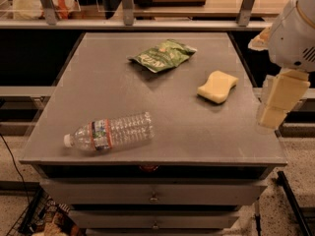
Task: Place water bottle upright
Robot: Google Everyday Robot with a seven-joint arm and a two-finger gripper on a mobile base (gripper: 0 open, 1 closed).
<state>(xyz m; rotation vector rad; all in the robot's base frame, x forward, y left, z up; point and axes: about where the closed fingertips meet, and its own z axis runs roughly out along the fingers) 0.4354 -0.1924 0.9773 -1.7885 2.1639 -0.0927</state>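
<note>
The water bottle (109, 133) lies on its side near the front left of the grey table (172, 127). It is clear and ribbed, with its white cap pointing left and an orange-red edged label band near the cap end. My gripper (277, 101) hangs at the table's right edge, far to the right of the bottle and a little above the tabletop. It holds nothing that I can see.
A yellow sponge (217, 86) lies at the right of the table, close to the gripper. A green snack bag (162, 55) lies at the back middle. Drawers sit under the front edge, and a railing with shelves runs behind the table.
</note>
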